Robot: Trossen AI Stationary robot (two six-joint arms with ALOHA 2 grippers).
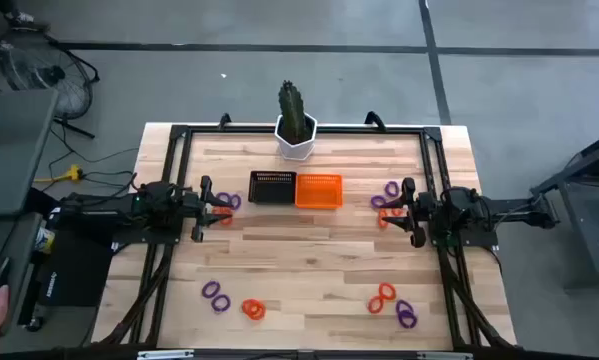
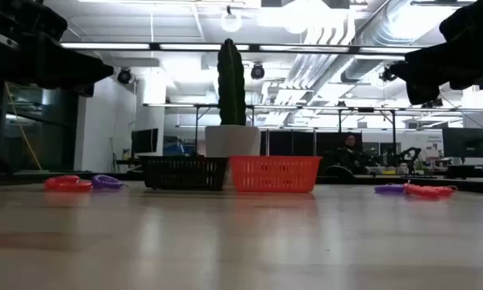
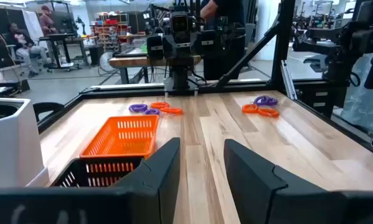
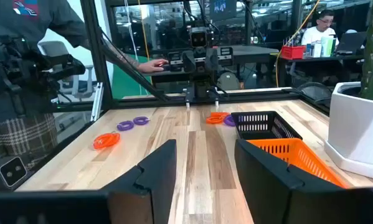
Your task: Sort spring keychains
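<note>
Several small coiled spring keychains (image 1: 215, 294), purple and orange, perhaps sixteen, left pincer (image 1: 207, 208) and right pincer (image 1: 404, 211) both released

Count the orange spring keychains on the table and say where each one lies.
About 8 visible: two by the left gripper at, two by the right gripper at, two near the front edge left of centre, two front right. The grippers may hide more.

You have two mesh baskets at the far middle of the table: one black mesh basket (image 1: 272, 187) and one orange mesh basket (image 1: 319, 190). One white planter (image 1: 296, 136) stands beyond them. Eight purple spring keychains (image 1: 215, 295) and about eight orange spring keychains (image 1: 253, 309) lie loose on the table; both baskets look empty.
</note>
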